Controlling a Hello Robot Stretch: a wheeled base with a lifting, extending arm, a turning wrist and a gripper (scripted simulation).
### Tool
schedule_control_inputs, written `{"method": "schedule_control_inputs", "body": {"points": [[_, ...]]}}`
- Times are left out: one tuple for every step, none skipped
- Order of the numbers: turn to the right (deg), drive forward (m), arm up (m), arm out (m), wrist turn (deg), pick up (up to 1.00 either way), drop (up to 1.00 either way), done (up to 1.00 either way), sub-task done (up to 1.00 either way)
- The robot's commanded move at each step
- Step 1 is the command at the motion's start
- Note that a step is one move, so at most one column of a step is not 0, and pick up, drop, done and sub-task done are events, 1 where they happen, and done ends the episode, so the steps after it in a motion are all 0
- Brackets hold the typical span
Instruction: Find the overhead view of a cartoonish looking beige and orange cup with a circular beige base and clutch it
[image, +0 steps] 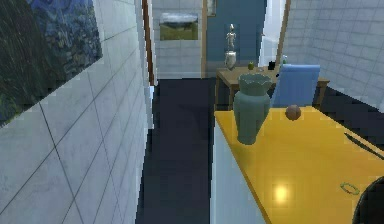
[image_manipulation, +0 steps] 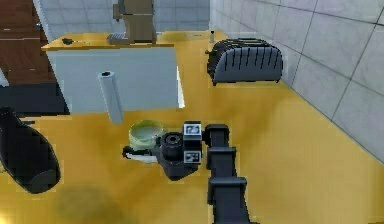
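Jaws (image_manipulation: 140, 152): in the arm side view my jaws are out over the yellow desk (image_manipulation: 300, 150), right by the cup (image_manipulation: 147, 131). I cannot tell how wide they are. I cannot tell if they hold anything, because the cup stands on the desk just there.
Cup: a small, round, pale thing seen from the top, near the middle of the desk. I think it is the cup I want.
Cup feel: I guess it is light and hard, with smooth sides that may slip. It could tip over or crack if I bump it.
Where to hold: I would take it by its round wall, one finger on each side, and not by the thin rim.
Inside the cup: the middle looks darker and greenish. I cannot tell if anything is in it.
Toaster (image_manipulation: 245, 62): dark, by the tiled wall, well apart from the cup. Nothing pokes out of its slots.
Roll (image_manipulation: 108, 95): white and upright, near the cup.
Vase (image: 253, 105): in the forward view a tall blue-green vase stands on the yellow desk. I cannot see inside it.
Ball (image: 293, 113): small and brown, on the desk near the vase.
Chair (image: 297, 80): blue, behind the desk.
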Motion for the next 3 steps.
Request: {"method": "schedule_control_inputs", "body": {"points": [[0.0, 0.0, 0.0, 0.0, 0.0, 1.0, 0.0, 0.0, 0.0], [0.0, 0.0, 0.1, 0.0, 0.0, 0.0, 0.0, 0.0, 0.0], [0.0, 0.0, 0.0, 0.0, 0.0, 0.0, 0.0, 1.0, 0.0]]}}
